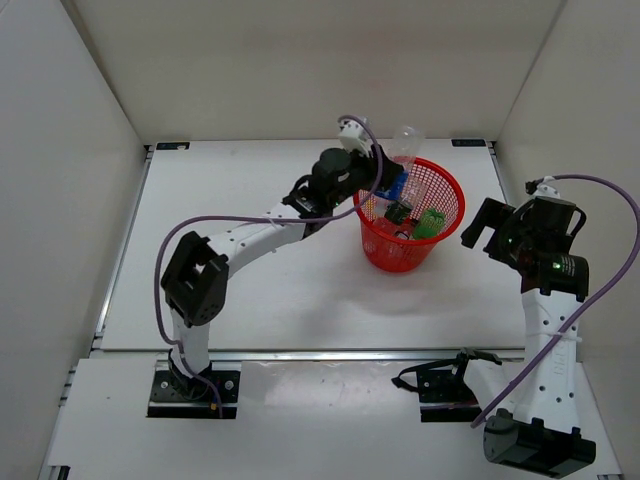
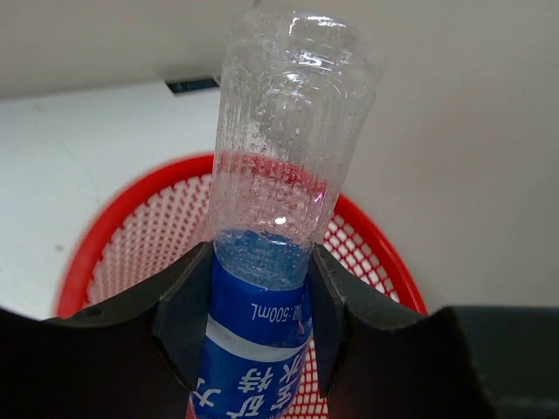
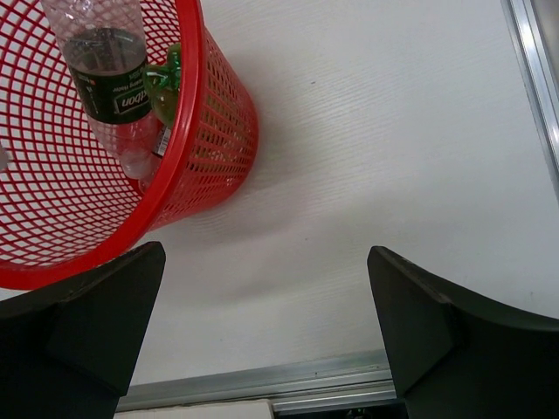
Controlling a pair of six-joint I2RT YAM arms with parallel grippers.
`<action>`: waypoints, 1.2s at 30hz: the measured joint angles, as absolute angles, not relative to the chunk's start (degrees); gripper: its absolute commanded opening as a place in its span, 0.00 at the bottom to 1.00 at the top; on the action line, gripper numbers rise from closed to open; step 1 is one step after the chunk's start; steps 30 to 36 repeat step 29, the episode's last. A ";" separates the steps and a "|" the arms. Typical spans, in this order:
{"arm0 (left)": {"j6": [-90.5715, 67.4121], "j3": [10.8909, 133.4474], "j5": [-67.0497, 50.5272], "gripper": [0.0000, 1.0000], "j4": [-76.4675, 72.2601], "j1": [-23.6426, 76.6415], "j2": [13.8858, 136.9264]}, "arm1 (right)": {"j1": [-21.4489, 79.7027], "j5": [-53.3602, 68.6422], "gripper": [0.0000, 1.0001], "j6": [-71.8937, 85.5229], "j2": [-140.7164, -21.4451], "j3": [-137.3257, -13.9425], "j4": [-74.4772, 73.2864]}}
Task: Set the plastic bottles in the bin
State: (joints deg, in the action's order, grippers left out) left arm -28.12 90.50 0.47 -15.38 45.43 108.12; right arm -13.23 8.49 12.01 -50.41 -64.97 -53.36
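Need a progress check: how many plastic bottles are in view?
3. The blue-labelled bottle is held in the left fingers over the bin; the dark-labelled bottle and the green bottle lie inside it. Others may be hidden beneath them.

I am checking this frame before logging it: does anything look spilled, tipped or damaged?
Nothing stands out. The round red plastic mesh basket stands upright, a green bottle is inside, and the left gripper holds the clear blue-labelled plastic bottle over it.
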 measured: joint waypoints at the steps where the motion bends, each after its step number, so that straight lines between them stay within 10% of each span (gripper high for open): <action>1: -28.12 90.54 0.49 0.52 -15.07 46.37 109.34 | -13.19 8.43 0.99 12.01 -50.11 -64.69 -53.54; 4: -27.66 90.37 0.69 0.98 -13.69 48.51 110.13 | -13.19 8.40 0.99 12.01 -49.36 -63.79 -53.69; 15: -25.87 81.49 5.54 0.99 10.57 45.43 81.87 | -14.55 2.87 0.99 10.83 -48.77 -63.09 -55.09; 23: -30.39 68.84 19.66 0.99 45.89 14.74 42.70 | -17.76 -1.52 0.99 10.55 -48.75 -62.30 -56.42; 36: -34.22 66.08 25.10 0.99 61.58 20.03 40.05 | -16.88 1.04 0.99 11.79 -48.27 -59.68 -54.81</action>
